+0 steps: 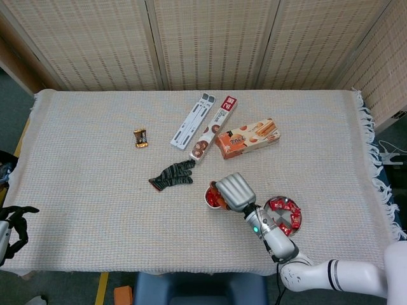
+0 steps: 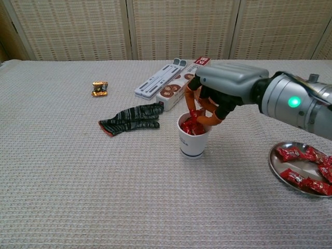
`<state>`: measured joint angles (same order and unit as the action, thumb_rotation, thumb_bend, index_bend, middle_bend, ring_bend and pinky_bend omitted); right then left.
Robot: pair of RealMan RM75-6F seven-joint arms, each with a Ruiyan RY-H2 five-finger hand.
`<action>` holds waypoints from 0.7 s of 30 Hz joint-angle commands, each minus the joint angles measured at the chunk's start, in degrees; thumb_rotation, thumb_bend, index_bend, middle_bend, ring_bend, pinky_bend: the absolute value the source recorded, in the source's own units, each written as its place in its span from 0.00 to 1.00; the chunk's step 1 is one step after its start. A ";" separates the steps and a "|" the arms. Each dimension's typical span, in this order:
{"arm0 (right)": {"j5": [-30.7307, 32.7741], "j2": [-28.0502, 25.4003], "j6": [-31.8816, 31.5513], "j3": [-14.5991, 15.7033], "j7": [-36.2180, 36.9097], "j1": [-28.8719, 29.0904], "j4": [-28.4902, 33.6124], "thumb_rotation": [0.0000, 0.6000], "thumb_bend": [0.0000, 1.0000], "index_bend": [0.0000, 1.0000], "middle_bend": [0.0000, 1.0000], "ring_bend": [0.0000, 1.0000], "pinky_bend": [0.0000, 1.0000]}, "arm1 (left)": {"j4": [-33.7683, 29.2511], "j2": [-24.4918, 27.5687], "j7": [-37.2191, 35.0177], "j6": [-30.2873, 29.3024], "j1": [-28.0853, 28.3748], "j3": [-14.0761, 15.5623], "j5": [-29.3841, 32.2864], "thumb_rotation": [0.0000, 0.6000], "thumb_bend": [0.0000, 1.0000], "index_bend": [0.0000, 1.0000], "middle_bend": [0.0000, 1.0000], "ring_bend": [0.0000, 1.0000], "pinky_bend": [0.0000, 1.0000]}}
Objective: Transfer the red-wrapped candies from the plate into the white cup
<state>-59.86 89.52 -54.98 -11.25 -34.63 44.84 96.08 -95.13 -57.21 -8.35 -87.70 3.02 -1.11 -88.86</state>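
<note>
White cup (image 2: 193, 140) sits between glove (image 2: 132, 118) and plate (image 2: 282, 173), candies inside.

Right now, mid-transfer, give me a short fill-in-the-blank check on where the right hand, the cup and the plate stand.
1. The right hand has its fingers directly over the white ____.
2. The cup already holds ____-wrapped candies.
3. More candies wait on the metal ____ at the table's right.
4. Just left of the cup lies a dark striped ____.

Missing words: cup; red; plate; glove
</note>
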 commanded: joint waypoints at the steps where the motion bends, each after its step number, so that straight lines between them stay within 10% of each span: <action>1: 0.46 2.19 0.60 -0.20 0.38 1.51 -2.25 1.00 0.32 0.63 0.82 0.81 1.00 | -0.01 0.03 -0.06 0.03 0.03 -0.03 0.01 1.00 0.42 0.35 0.24 0.27 0.28; 21: -2.54 -1.34 -3.79 2.80 1.13 -0.21 -0.18 1.00 0.15 0.37 0.82 0.81 1.00 | -0.01 0.06 -0.17 0.05 0.00 -0.03 0.08 1.00 0.42 0.34 0.25 0.27 0.28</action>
<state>-62.24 89.24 -58.02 -9.27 -32.82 45.34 94.96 -95.14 -57.15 -8.53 -87.65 3.02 -1.13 -88.78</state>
